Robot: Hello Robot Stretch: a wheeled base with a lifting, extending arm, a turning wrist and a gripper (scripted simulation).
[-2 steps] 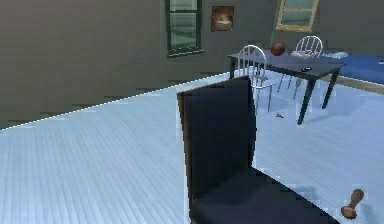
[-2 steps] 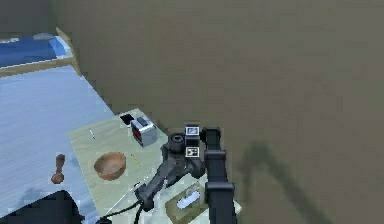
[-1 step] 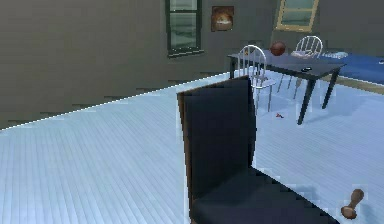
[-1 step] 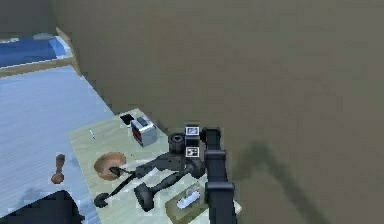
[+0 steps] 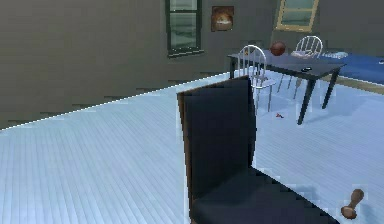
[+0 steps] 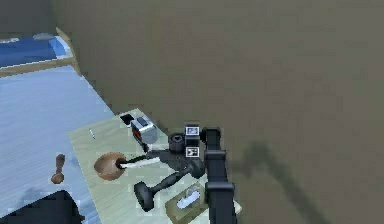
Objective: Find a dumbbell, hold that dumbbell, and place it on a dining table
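In the arm side view my arm [image 6: 221, 185] rises from the bottom edge, with the gripper [image 6: 130, 160] reaching left over a pale low table [image 6: 92, 138]. A brown round thing [image 6: 107, 166] lies on that table at the fingers' end, so I cannot tell whether the gripper holds anything. A dark dumbbell-like shape [image 6: 160, 187] lies on the table just below the gripper's body. In the forward view a dark blue dining table [image 5: 300, 66] stands at the far right, with a brown ball [image 5: 277, 48] on it and white chairs [image 5: 255, 66] around it.
A dark chair [image 5: 222, 150] stands close in the forward view's middle. A small brown upright thing [image 5: 349, 205] stands on the floor at the lower right, also seen as a brown upright thing [image 6: 58, 169] left of the low table. A small box [image 6: 146, 128] and a tan box [image 6: 186, 205] lie on it. A blue bed [image 6: 30, 52] lies beyond.
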